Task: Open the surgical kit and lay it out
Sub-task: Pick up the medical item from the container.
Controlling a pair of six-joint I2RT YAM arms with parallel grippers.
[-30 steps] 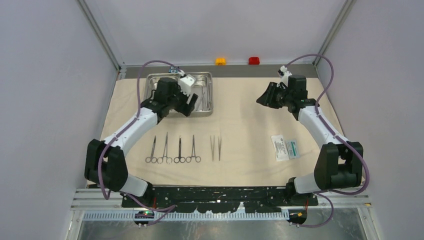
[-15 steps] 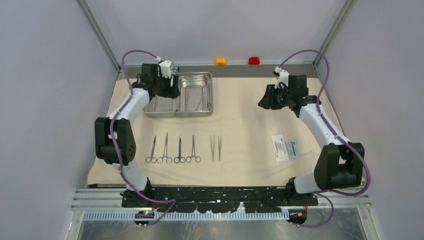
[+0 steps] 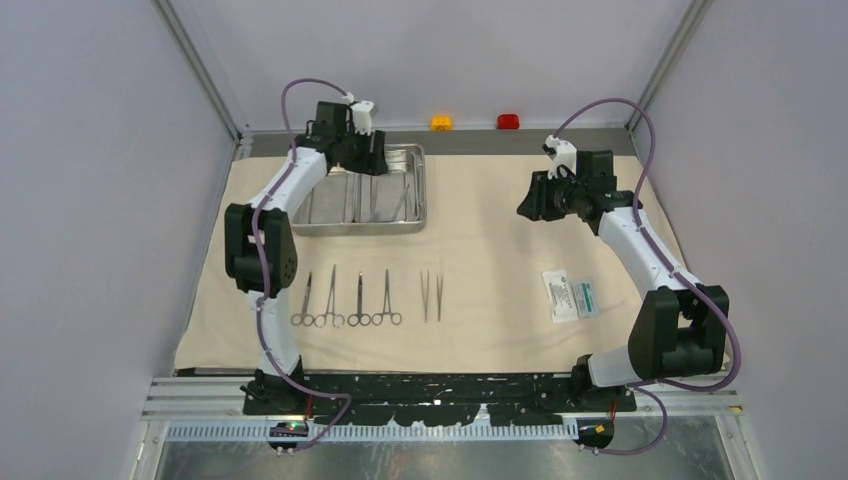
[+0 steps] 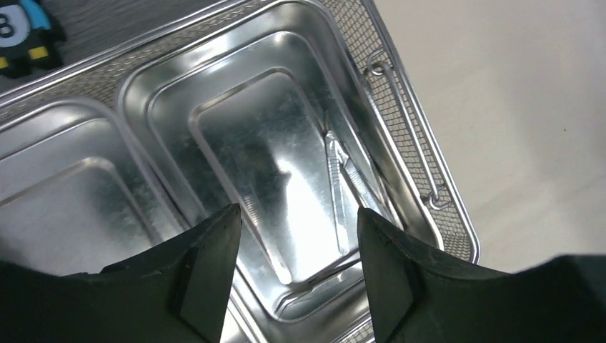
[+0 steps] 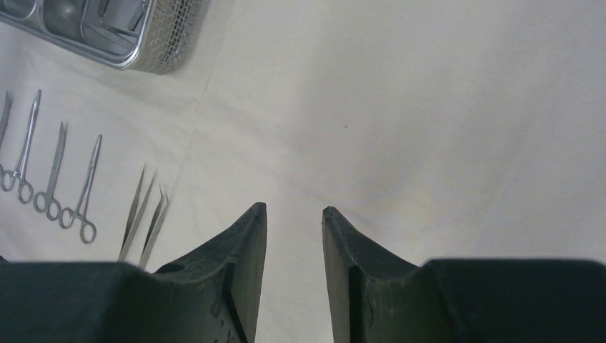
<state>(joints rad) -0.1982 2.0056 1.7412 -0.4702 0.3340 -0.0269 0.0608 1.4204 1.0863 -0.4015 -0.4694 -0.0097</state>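
Observation:
The beige cloth wrap (image 3: pixel 500 250) lies spread flat over the table. At its back left stands the steel two-compartment tray (image 3: pixel 357 229). My left gripper (image 3: pixel 368 158) hangs open over the tray's back edge. In the left wrist view the left gripper (image 4: pixel 299 214) is above the right compartment (image 4: pixel 336 43), where thin straight tools (image 4: pixel 349 171) lie. Several ring-handled forceps (image 3: pixel 345 300), tweezers (image 3: pixel 432 295) and a white-and-green packet (image 3: pixel 570 293) lie in a row nearer the front. My right gripper (image 3: pixel 524 203) hovers open and empty above bare cloth (image 5: pixel 429 107).
A small black-and-blue block (image 4: pixel 18 32) sits just behind the tray. Orange (image 3: pixel 441 122) and red (image 3: pixel 508 121) buttons stand at the back wall. Frame posts rise at both back corners. In the right wrist view the tray (image 5: pixel 128 50), forceps (image 5: pixel 50 179) and tweezers (image 5: pixel 146 214) lie left of the right gripper (image 5: pixel 294 209).
My left arm has swung from above the tray's front to its back edge, and its jaws have narrowed a little. The right arm has barely moved.

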